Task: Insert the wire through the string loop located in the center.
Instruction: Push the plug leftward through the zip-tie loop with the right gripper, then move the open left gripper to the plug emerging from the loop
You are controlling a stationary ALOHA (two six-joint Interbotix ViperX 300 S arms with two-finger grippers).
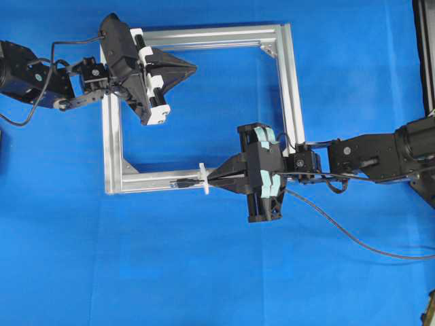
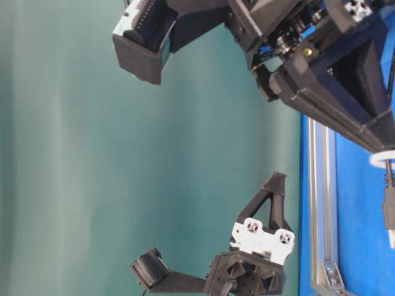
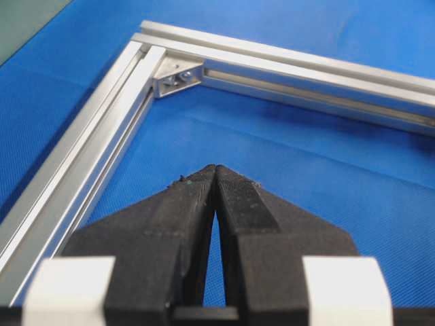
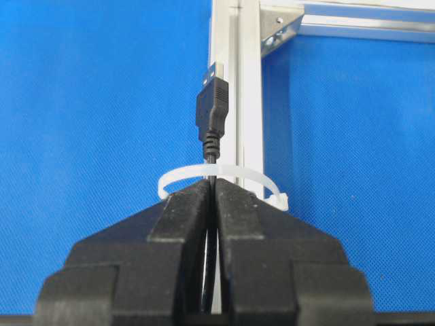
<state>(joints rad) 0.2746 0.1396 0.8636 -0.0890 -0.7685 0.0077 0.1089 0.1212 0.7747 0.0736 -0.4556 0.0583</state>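
Right gripper [image 4: 212,187] clamped on the wire [image 4: 212,153], fingertips at the string loop [image 4: 219,178]. Plug [image 4: 212,109] already through the loop, held in the air above the aluminium frame bar [image 4: 246,102]. Left gripper [image 3: 215,171] pinched shut, empty, above the blue mat [image 3: 285,156] inside the frame.

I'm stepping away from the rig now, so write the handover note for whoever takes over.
Right gripper: shut on the wire, just behind the plug.
Left gripper: shut, empty, over the blue mat inside the aluminium frame, near its far corner.
String loop: white, in the air above the near frame bar. The plug and its silver tip are already beyond it; the right fingertips sit at the loop.
Done: plug threaded through.
Left: probably draw more wire through, then release. The rest trails off to the right across the mat.
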